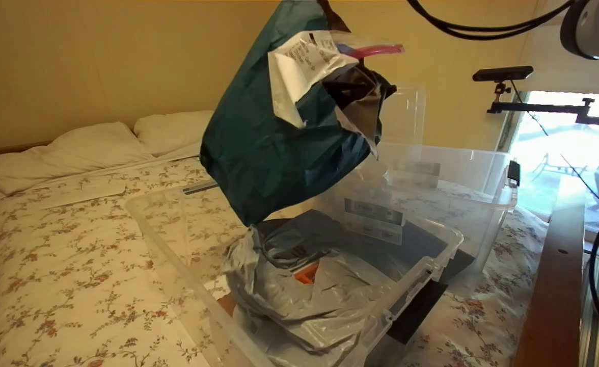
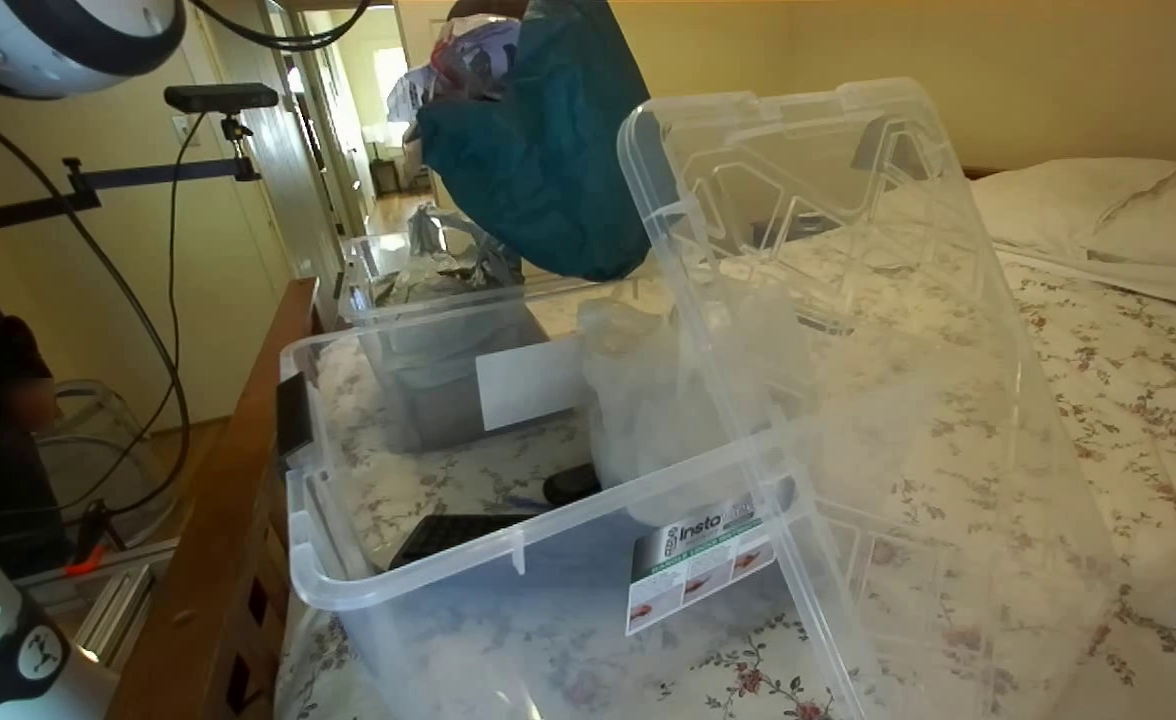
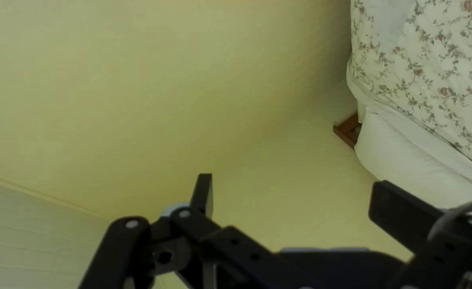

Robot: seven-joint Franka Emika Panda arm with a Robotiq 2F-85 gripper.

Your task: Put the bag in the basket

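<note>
A teal bag [image 1: 279, 153] with a white label hangs in the air above a clear plastic bin [image 1: 450, 237] in an exterior view. It also shows in an exterior view [image 2: 568, 150]. Its top is cut off by the frame edge, so what holds it is out of view. A clear pouch with a pink zip [image 1: 381, 50] sticks out of its mouth. The bin under it holds crumpled grey bags [image 1: 299, 300]. In the wrist view my gripper [image 3: 290, 192] is open, with its fingers wide apart and only the wall between them. No woven basket shows.
A clear bin [image 2: 598, 508] stands beside the other on the bed, with a raised clear lid [image 2: 798, 108]. It holds a white bag [image 2: 648, 390] and black items. A wooden rail [image 2: 218, 520], cables and a camera [image 2: 220, 97] on a bar are nearby.
</note>
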